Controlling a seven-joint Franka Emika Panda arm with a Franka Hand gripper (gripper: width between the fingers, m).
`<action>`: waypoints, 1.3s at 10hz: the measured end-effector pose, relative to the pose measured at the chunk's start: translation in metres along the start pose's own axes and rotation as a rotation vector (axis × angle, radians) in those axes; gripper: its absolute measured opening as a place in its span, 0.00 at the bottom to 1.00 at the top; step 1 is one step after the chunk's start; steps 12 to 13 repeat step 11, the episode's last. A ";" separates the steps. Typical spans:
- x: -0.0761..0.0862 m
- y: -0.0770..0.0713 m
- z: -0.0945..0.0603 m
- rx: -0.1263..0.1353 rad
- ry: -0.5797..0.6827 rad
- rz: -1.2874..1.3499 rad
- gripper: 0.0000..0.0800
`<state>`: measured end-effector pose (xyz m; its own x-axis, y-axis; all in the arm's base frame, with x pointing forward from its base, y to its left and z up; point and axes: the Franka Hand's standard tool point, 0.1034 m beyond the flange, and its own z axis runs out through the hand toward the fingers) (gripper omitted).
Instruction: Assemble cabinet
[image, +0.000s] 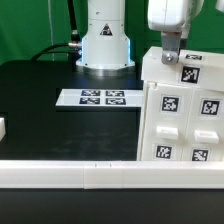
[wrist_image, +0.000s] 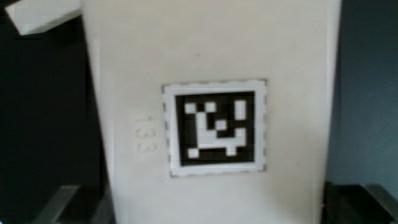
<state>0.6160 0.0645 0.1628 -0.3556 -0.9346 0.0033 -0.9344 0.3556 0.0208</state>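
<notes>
The cabinet (image: 185, 115) is the big white piece with several black-and-white tags at the exterior view's right. Across its top lies a thick white block (image: 178, 72) with tags. My gripper (image: 170, 55) comes down from above onto that block's top. In the wrist view the tagged block (wrist_image: 214, 90) fills the whole gap of the gripper (wrist_image: 214, 208). One dark finger (wrist_image: 68, 205) lies against one side of the block and the other finger (wrist_image: 365, 205) against the opposite side. The jaws are shut on the block.
The marker board (image: 100, 97) lies flat on the black table in front of the robot base (image: 105, 45). A small white block (image: 2, 128) shows at the exterior view's left edge. A long white rail (image: 90, 175) runs along the front.
</notes>
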 end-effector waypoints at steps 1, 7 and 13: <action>-0.001 0.000 0.000 -0.002 -0.005 -0.031 0.89; -0.001 0.001 0.001 -0.003 -0.004 -0.038 1.00; -0.001 0.001 0.001 -0.003 -0.004 -0.040 1.00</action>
